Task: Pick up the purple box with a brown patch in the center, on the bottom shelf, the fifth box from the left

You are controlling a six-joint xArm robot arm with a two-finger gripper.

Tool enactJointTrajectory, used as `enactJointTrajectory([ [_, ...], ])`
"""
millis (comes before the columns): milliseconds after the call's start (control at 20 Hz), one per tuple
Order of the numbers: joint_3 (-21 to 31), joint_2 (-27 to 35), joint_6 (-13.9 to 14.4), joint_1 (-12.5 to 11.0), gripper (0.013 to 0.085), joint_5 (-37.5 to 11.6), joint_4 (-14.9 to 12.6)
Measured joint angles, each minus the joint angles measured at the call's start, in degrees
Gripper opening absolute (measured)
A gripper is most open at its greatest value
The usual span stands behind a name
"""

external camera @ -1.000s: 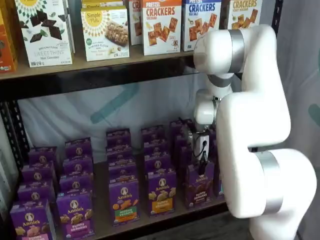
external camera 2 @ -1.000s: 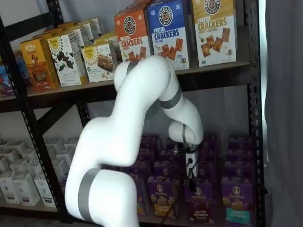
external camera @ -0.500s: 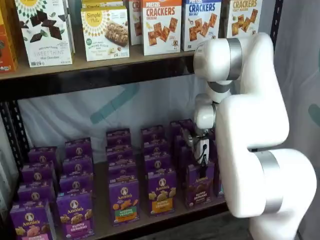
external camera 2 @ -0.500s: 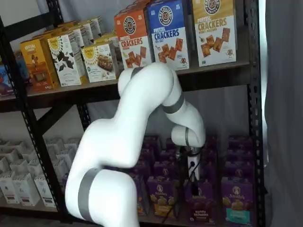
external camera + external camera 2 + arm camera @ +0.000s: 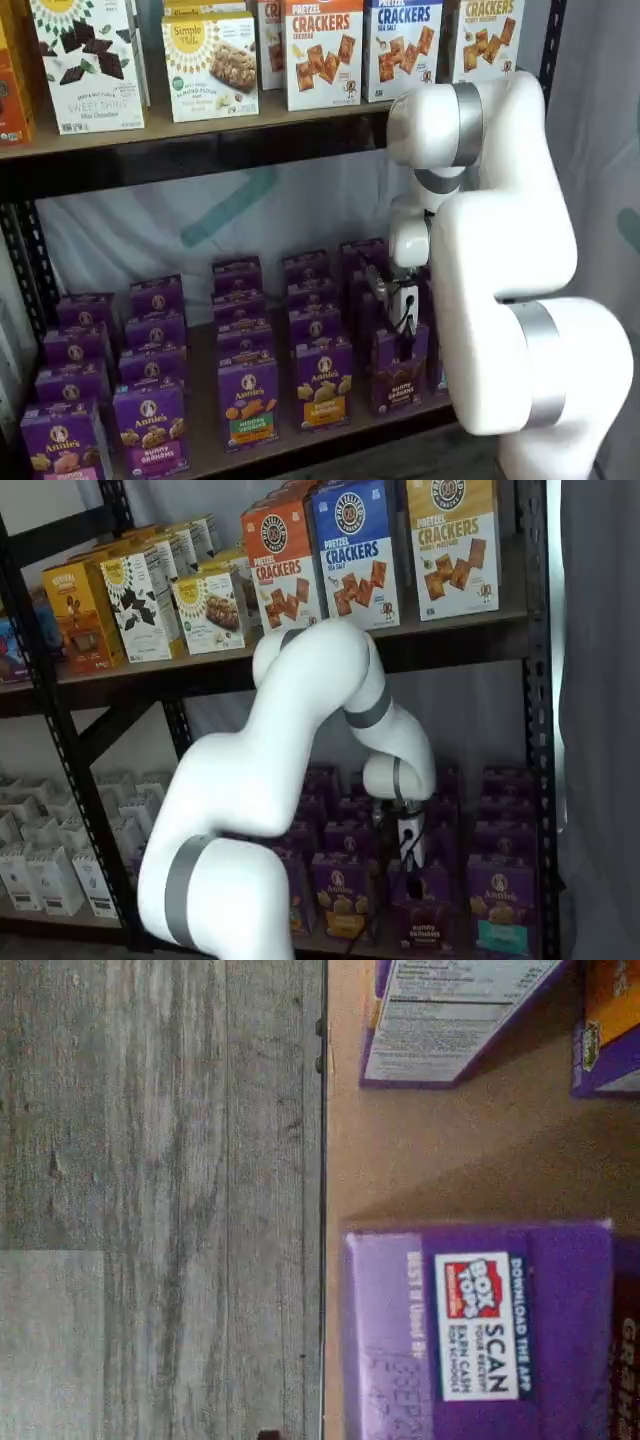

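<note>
Lower right of both shelf views: fingers [image 5: 404, 322] hover above purple brown-patch cracker box [image 5: 398, 371]; spread indiscernible. Approach step; next, descend and clamp.

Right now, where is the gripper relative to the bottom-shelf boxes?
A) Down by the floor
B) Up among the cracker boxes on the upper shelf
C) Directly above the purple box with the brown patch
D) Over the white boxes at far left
C: in both shelf views the gripper hangs directly over the purple box with the brown patch in the front row of the bottom shelf.
</note>
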Motion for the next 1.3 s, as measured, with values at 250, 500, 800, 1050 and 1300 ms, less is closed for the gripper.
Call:
enactJointTrajectory([
  [250, 0.6, 0.3, 0.5, 0.1, 0.0730, -1.9, -0.5],
  [500, 0.8, 0.6, 0.6, 0.3, 0.0610, -2.5, -0.4],
  [800, 0.7, 0.7, 1.2, 0.4, 0.0490, -2.4, -0.9],
  [1050, 0.6, 0.7, 1.2, 0.4, 0.0450, -1.9, -0.9],
  [1300, 0.7, 0.6, 1.9, 0.4, 0.0370, -1.7, -1.7],
])
